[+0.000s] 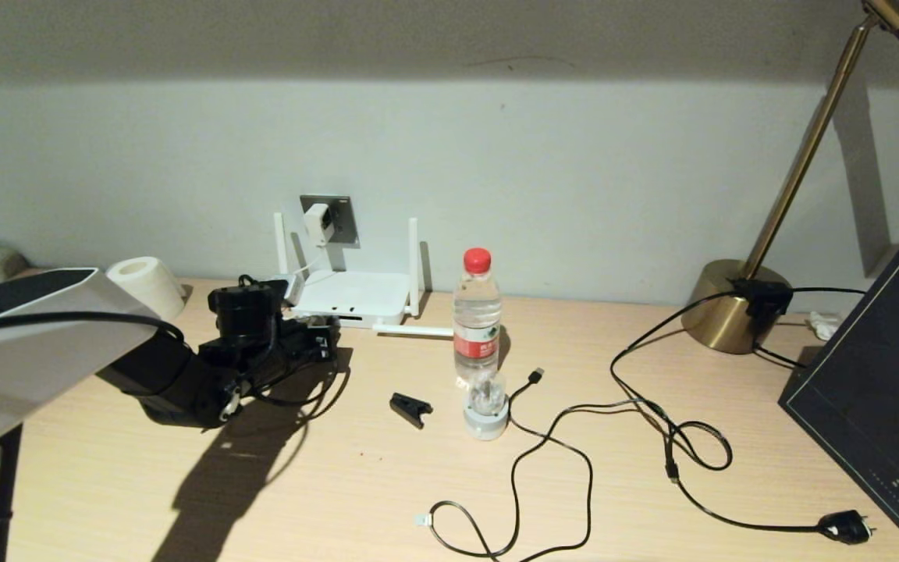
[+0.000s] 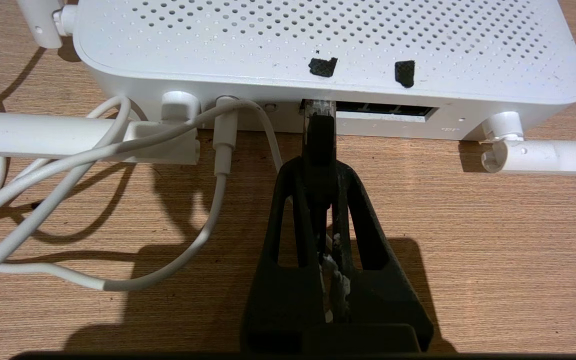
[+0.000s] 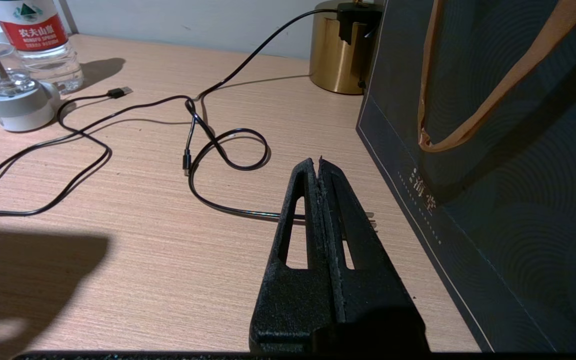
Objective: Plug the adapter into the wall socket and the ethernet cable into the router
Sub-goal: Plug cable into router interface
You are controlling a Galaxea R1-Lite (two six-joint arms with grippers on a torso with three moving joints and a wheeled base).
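Observation:
The white adapter sits in the grey wall socket, and its white cord runs down to the router. The router lies flat on the desk, with two antennas up and two folded down. My left gripper is shut on the black plug of the ethernet cable. The plug's clear tip sits at the mouth of the leftmost dark port. In the head view the left gripper is just in front of the router. My right gripper is shut and empty, low over the desk at the right.
A water bottle, a small white device and a black clip stand in mid-desk. A thin USB cable and the lamp cord with its chunky plug trail across. A brass lamp and a dark bag stand on the right.

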